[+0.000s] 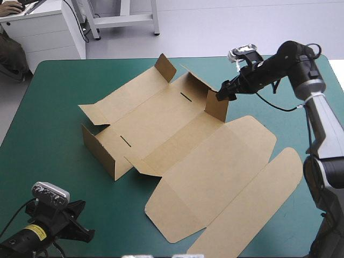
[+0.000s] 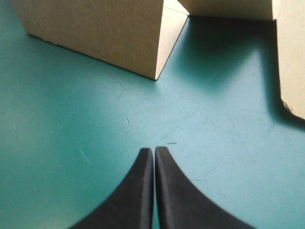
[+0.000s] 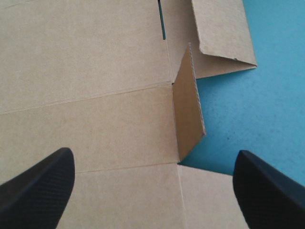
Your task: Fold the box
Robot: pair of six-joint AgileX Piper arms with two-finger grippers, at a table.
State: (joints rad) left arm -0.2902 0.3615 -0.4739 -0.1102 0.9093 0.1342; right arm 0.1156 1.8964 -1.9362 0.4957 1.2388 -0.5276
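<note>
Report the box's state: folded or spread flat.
Mostly spread: the box lies open with large panels flat; only a few side flaps stand raised.

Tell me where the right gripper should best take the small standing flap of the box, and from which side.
Probably the flap at its free top edge, from above, one finger on each face: it stands upright as a thin sheet, hinged to the box at its base, and the open right gripper hovers over it.

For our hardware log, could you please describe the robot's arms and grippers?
The left gripper and right gripper have broad black fin-shaped fingers, the right's finely textured. The right arm is black above a silver-grey section; the left arm is black with a yellow label.
</note>
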